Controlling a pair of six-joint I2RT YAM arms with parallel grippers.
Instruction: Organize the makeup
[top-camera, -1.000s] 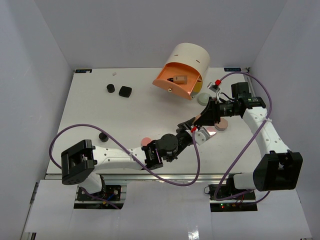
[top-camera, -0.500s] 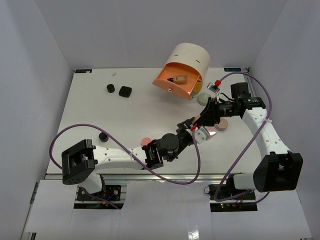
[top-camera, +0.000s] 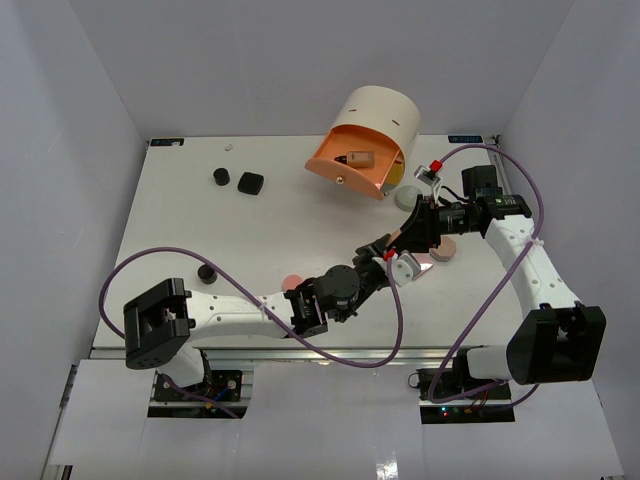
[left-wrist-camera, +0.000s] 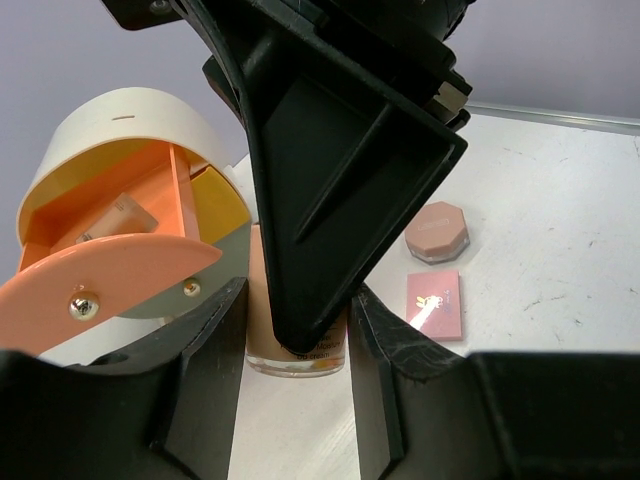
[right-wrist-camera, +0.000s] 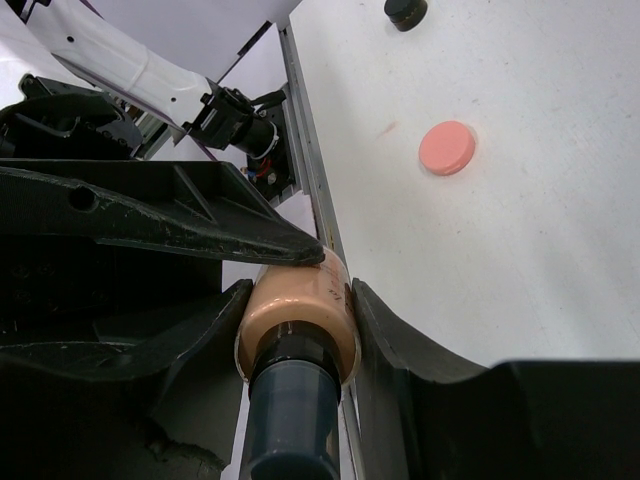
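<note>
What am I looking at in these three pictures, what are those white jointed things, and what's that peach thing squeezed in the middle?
The white jointed things are robot arms, a left arm and a right arm, bolted to a white table. One picture looks down from above. The other two come from small cameras on each wrist, so you see the arms' own black fingers close up. The left gripper and right gripper meet in the middle, both closed on one peach bottle with a dark cap, as if passing it over. Makeup lies on the table: a pink round compact, a pink square palette, a tan compact and small black jars. At the back stands a cream round box with its orange drawer open.
</note>
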